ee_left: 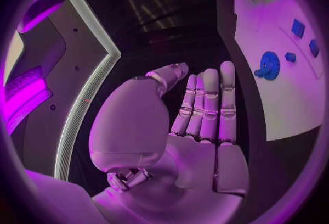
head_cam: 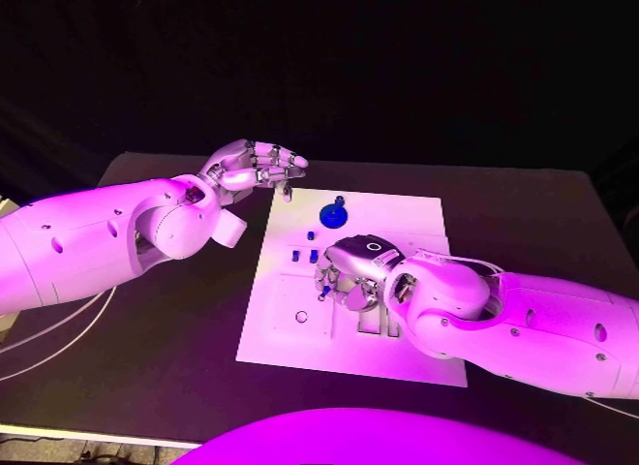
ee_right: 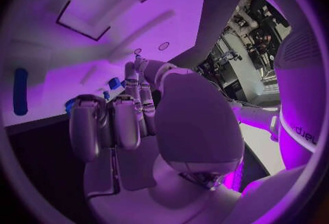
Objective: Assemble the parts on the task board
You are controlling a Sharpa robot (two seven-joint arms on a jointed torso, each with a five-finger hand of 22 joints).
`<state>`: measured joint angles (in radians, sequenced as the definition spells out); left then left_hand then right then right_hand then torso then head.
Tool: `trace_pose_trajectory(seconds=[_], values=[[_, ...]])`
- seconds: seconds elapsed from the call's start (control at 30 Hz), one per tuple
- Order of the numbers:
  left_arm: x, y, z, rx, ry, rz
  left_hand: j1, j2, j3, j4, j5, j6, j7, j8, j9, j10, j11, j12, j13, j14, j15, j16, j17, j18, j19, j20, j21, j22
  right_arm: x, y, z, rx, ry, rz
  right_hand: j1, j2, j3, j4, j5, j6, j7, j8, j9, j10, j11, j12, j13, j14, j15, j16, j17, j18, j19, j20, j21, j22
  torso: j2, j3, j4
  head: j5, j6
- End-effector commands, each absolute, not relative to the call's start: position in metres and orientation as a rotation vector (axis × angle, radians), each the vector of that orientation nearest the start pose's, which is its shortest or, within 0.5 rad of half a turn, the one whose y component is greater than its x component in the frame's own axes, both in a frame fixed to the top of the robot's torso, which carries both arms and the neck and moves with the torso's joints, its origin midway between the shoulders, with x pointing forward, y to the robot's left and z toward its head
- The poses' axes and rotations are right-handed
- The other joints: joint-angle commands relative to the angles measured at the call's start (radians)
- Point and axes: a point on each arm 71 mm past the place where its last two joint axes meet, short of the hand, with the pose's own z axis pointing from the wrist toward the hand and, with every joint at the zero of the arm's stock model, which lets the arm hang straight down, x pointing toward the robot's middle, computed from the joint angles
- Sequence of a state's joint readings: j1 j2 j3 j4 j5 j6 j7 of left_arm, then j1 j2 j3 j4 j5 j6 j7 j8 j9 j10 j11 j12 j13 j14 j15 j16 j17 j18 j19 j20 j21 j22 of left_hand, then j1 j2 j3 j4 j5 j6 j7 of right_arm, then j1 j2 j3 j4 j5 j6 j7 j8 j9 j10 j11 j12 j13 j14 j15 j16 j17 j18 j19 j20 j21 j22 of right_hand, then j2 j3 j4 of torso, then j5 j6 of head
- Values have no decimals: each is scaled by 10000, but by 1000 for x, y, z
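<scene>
Right hand (head_cam: 354, 271) is working over the task board (head_cam: 404, 339), fingers (ee_right: 130, 106) curled, grasp unclear, while the left hand (head_cam: 253, 165) is waiting empty, fingers extended, at the board's far corner.

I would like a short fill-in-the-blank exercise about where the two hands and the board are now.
1. The task board is a ____ plate.
2. The ____ hand hovers over the board's middle.
3. The left hand is beside the board's far ____ corner.
4. The round blue part lies nearer the ____ hand.

Missing words: white; right; left; left
</scene>
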<state>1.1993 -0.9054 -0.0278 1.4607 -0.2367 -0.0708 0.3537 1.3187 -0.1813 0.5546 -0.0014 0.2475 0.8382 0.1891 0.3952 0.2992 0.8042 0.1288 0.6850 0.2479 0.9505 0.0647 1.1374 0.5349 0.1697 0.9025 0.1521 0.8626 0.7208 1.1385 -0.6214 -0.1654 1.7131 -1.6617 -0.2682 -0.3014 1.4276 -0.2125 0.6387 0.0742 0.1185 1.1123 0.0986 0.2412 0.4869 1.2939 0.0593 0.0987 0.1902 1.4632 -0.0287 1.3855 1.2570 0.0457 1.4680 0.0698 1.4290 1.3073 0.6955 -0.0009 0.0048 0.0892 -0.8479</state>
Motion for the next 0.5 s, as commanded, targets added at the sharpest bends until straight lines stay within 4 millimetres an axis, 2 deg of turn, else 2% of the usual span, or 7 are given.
trace_pose_trajectory(seconds=[0.03,0.5], values=[[493,241,-176,-8341,15946,-15803,72,11,-3,-62,42,-67,5,50,13,-74,25,-40,-15,-80,-20,34,-18,134,-7,44,-37,22,389,-49,-234,-5145,17692,7643,-19,88,9,-59,31,9,61,22,17,168,-226,-38,9,500,-64,-52,-3,-186,576,-62,0,2280,-1,3,-5,10,-6],[493,241,-176,-8353,16016,-15809,69,12,-5,-62,42,-70,7,53,17,-83,29,-45,-20,-83,-17,37,-20,133,-8,46,-35,25,386,-45,-240,-5139,17606,7715,-22,90,16,-77,48,1,65,20,21,167,-223,-44,10,499,-65,-52,-5,-188,578,-60,7,2282,1,3,7,4,-30]])
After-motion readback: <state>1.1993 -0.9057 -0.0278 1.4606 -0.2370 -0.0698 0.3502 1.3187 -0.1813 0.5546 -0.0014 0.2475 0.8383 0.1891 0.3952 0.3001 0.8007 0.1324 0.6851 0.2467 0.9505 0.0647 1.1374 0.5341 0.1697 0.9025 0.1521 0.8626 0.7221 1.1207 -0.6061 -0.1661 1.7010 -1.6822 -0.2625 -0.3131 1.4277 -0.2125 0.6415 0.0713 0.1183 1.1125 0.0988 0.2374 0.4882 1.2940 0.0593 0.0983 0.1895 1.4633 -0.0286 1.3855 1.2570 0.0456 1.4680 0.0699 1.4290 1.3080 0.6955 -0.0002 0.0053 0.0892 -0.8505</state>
